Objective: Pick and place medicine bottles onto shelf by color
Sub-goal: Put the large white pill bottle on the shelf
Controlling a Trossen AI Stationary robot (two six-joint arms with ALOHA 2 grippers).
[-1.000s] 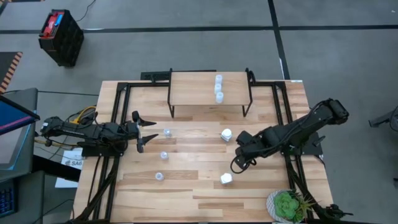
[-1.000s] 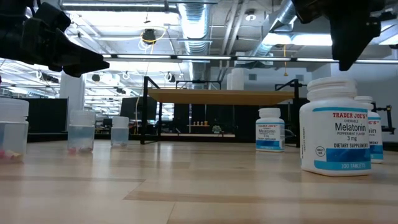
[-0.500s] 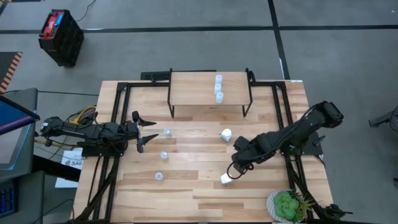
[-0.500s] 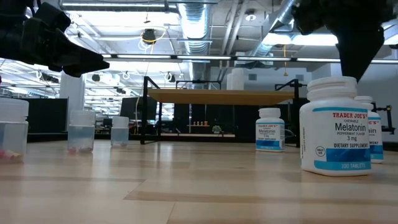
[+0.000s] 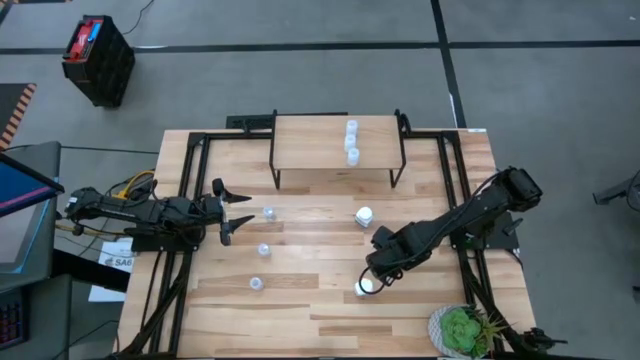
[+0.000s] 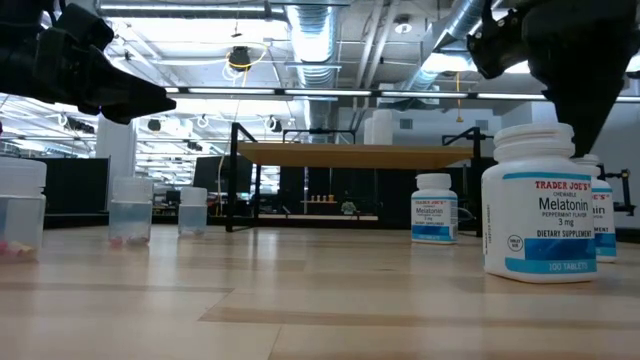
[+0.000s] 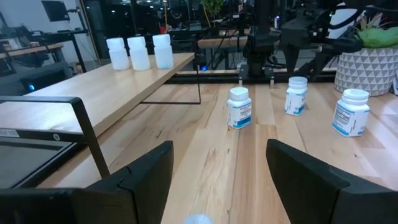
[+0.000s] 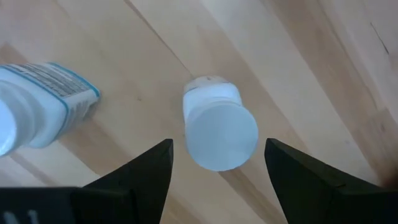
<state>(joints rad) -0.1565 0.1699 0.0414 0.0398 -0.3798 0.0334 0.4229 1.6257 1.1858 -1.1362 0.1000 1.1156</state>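
Three frosted-white bottles (image 5: 351, 140) stand in a row on the light-wood shelf (image 5: 310, 145) at the far middle. Three more (image 5: 264, 250) stand on the table's left half. A white bottle (image 5: 364, 216) stands in the middle of the table. Another white bottle (image 5: 362, 288) stands upright nearer the front; it also shows in the right wrist view (image 8: 221, 134). My right gripper (image 5: 369, 277) is open and hangs above a third white bottle close by, pointing down, one finger on either side, apart from it. My left gripper (image 5: 240, 209) is open and empty at the table's left.
A green potted plant (image 5: 462, 330) stands at the table's near right corner, close to my right arm. The shelf's thin black legs (image 5: 276, 172) stand on the far half of the table. In the left wrist view the three white bottles (image 7: 239, 107) on the table stand apart from one another.
My right gripper has gone toward the table's near edge and a little left, and down over the third white bottle. The bottle has stayed in place.
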